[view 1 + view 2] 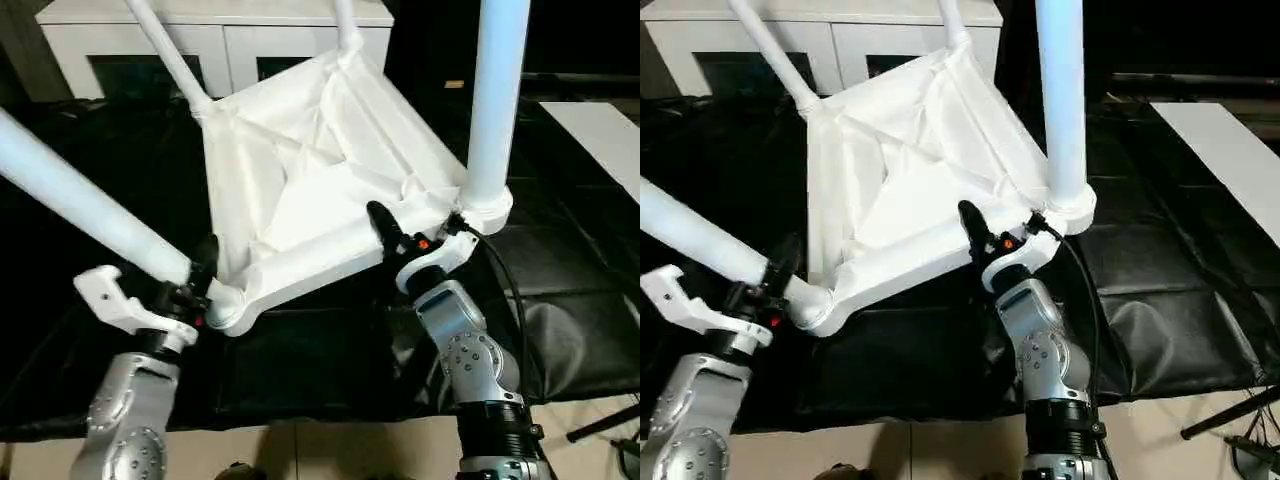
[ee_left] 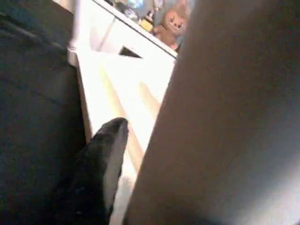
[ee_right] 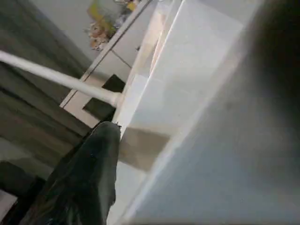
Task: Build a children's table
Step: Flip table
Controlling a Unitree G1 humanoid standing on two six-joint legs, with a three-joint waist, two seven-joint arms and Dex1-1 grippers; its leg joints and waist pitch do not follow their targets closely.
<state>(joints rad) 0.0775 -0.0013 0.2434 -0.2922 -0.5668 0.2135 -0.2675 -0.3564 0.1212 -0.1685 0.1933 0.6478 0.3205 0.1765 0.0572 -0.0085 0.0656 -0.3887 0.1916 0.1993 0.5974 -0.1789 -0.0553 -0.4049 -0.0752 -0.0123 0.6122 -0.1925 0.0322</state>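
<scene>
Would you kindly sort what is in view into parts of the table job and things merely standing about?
Job in hand:
- white tabletop, underside up
- four white tube legs in its corner sockets
- left gripper
- right gripper

Standing about:
- white cabinet
- black table covering
- teddy bear

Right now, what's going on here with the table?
The robot is holding the children's table upside down and tilted over a black mat, all four legs in their corner sockets. The left gripper is at the near-left leg by its socket; the right gripper is on the tabletop's near edge beside the near-right leg.
</scene>
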